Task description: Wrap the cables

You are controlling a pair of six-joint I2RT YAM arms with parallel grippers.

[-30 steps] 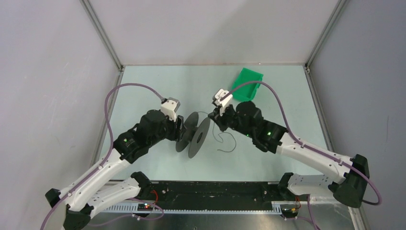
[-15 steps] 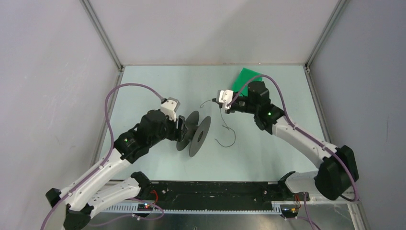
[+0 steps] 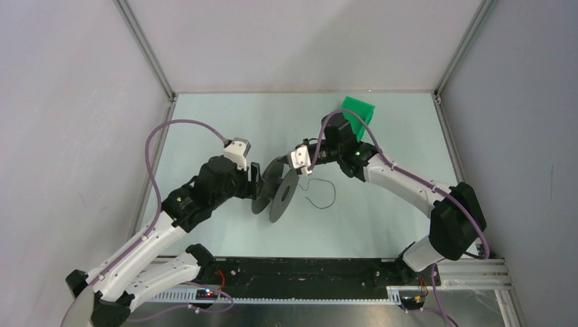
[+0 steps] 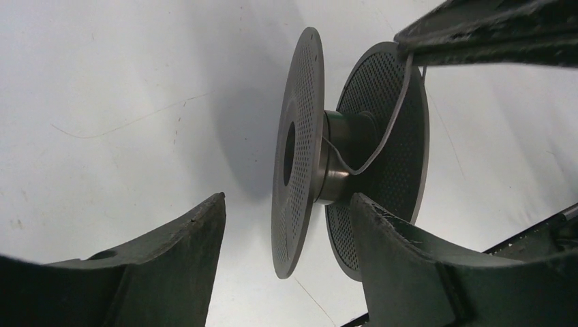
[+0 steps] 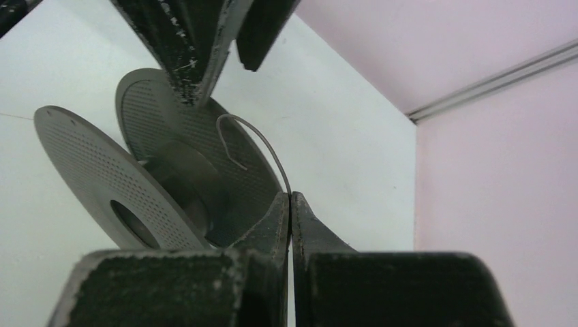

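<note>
The cable is a thin dark wire. My right gripper is shut on it and holds it just above the black reel, which stands on edge mid-table. In the right wrist view the cable arcs up from the fingertips and hooks down toward the reel's hub. In the left wrist view the cable runs down between the flanges to the hub. Its loose tail curls on the table right of the reel. My left gripper is open, with the near flange beyond its fingertips.
A green bin lies at the back right, behind the right arm. Purple arm cables loop above both arms. Grey walls close in the table on the left, back and right. A black rail runs along the near edge.
My right gripper has swung left from near the green bin to the reel, bringing the cable over it. The tail on the table shifted slightly. The left arm barely moved.
</note>
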